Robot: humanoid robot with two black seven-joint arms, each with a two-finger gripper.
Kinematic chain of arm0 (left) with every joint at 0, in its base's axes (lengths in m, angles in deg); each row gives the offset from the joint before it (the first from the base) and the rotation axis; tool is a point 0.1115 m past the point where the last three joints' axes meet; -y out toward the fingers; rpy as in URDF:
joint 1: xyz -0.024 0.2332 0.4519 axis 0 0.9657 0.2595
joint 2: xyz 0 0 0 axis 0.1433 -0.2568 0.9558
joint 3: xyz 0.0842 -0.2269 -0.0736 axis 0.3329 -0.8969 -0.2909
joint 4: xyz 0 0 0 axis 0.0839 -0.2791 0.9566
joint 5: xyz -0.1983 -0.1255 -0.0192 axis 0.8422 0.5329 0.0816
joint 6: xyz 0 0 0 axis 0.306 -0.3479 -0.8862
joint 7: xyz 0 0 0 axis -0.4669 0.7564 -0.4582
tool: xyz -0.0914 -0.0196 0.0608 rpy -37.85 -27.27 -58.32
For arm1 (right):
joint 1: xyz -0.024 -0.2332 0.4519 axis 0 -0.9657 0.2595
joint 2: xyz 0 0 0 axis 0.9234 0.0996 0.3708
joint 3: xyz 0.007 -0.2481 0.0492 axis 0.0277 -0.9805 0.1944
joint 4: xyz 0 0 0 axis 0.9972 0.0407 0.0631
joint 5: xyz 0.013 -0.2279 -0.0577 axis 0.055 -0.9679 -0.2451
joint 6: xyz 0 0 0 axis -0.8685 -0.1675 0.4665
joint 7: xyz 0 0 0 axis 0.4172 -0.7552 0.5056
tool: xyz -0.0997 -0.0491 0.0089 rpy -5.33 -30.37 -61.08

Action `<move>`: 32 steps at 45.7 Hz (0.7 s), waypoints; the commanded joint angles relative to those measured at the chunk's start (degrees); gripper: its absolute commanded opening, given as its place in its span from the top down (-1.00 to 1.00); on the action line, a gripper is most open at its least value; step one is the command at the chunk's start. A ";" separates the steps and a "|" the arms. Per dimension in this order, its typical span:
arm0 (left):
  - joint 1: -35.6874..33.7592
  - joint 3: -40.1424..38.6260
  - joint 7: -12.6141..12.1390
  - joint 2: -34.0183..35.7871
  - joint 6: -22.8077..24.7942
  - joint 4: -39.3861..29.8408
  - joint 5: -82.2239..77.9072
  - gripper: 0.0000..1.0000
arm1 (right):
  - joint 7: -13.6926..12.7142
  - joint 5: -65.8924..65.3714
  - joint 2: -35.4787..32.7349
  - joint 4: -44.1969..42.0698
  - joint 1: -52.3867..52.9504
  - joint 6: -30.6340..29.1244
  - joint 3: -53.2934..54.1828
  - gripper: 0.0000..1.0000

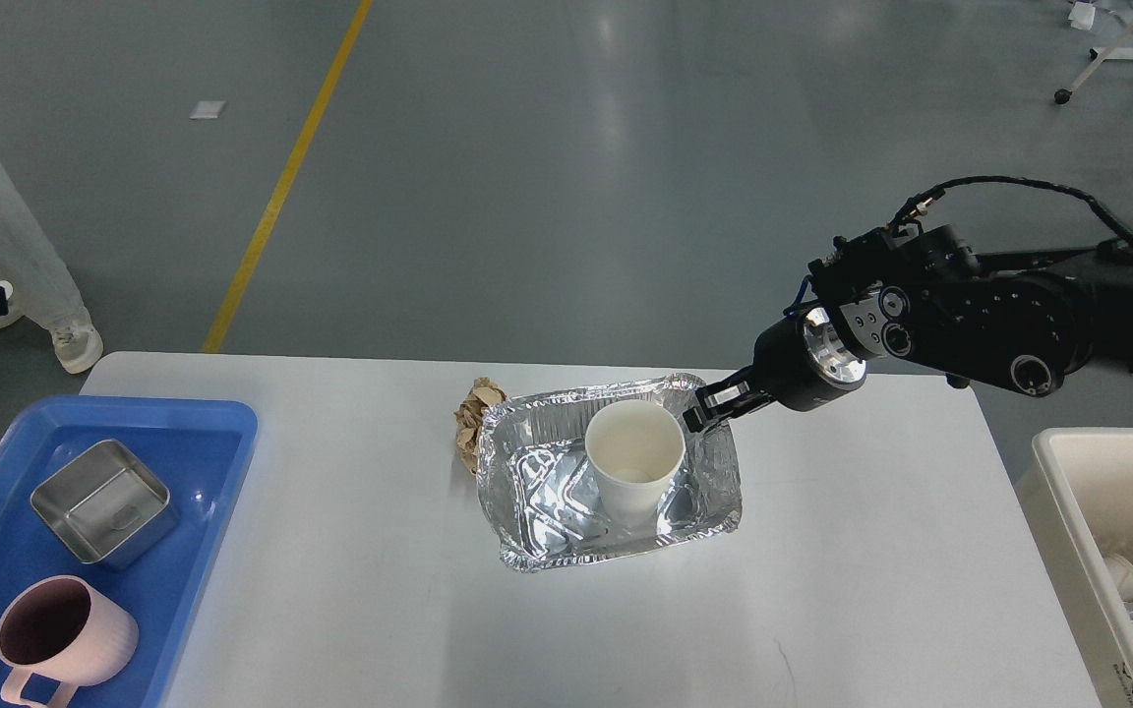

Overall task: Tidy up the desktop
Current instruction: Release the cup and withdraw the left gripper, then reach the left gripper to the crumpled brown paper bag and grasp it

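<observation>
Grey workshop floor with a yellow line behind; up front the desktop (pixel 350 590), a wide matte grey-white tabletop with rounded corners, fills the lower view.

Fingers first: my right gripper (pixel 709 401) shows over the far right rim of the crinkled silver foil tray (pixel 566 511). Fingers overlap that foil rim in the picture, but they are small and dark, so I cannot tell if they are clamped, just touching or clear of it. Left gripper is not in view.

Inside the foil tray stands an upright white paper cup (pixel 633 457), open and apparently empty, just below the fingertips. A crumpled brown paper wad (pixel 473 418) touches the tray's far left corner.

My judgement: the step is taking the foil tray, cup and all, toward the cream-white bin (pixel 1083 521) at the right edge. Thin foil will buckle, so grip the rim deep, lift slowly and keep it level or the cup tips out.

Room: bare tabletop between tray and bin, a clear path rightward. The bin wall stands above the table, so lift before crossing. The blue plastic tray (pixel 222 433) at left, holding a square steel tin (pixel 104 501) and a pink ribbed mug (pixel 60 634), is well apart.
</observation>
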 commanded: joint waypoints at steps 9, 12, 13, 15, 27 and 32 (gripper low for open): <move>2.47 7.73 -2.07 -21.78 -16.22 10.33 -0.75 -0.43 | -0.01 0.00 0.61 -0.17 0.09 -0.08 0.00 1.00; 3.88 7.99 -2.16 -26.79 -19.39 13.23 -0.83 -0.43 | -0.01 0.00 0.61 -0.17 0.09 0.00 0.00 1.00; 4.32 7.99 -2.16 -28.37 -20.35 14.20 -0.92 -0.43 | -0.01 0.00 0.70 -0.08 0.09 0.00 0.00 1.00; 4.85 7.99 -2.16 -31.36 -22.11 16.13 -1.27 -0.43 | -0.01 0.00 0.70 -0.17 0.09 -0.08 0.00 1.00; 9.68 8.17 -2.07 -47.80 -29.68 27.47 -5.66 -0.43 | -0.01 0.09 1.14 -0.43 0.09 -0.08 0.00 1.00; 12.05 8.17 -2.07 -54.99 -31.95 32.91 -10.84 -0.43 | -0.01 0.09 1.31 -0.52 0.09 -0.08 0.00 1.00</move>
